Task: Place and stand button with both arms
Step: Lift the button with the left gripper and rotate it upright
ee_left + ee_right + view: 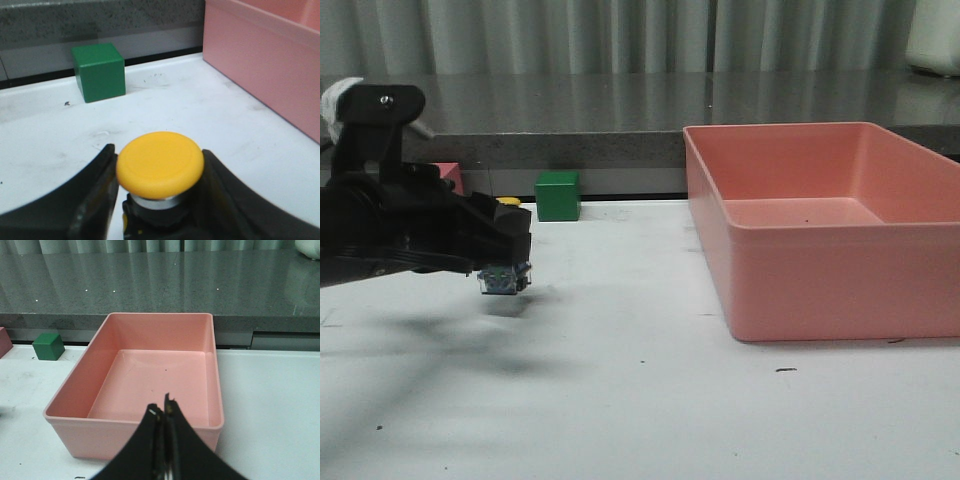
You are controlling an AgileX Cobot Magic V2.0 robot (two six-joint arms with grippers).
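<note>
Button point(160, 165) clamped in left hand point(505, 255), held just above the white surface point(640, 400) at its left side, yellow cap facing up. Pink bin point(830, 230) at right. Right hand point(164, 412) in front of bin's near wall, fingers pressed together, nothing between.

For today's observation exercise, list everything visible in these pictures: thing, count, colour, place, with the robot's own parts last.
button: one, yellow cap, dark base with bluish-clear parts, held above the table at left
cube: one, green, far edge of the table, left of the bin
bin: one, pink, empty, right half of the table
pink object: one, far left edge, mostly hidden behind the arm
table: one, white, scuffed
counter: one, grey, behind the table
left gripper: one, black, jaws closed on the button
right gripper: one, black, jaws shut, empty, near the bin
</note>
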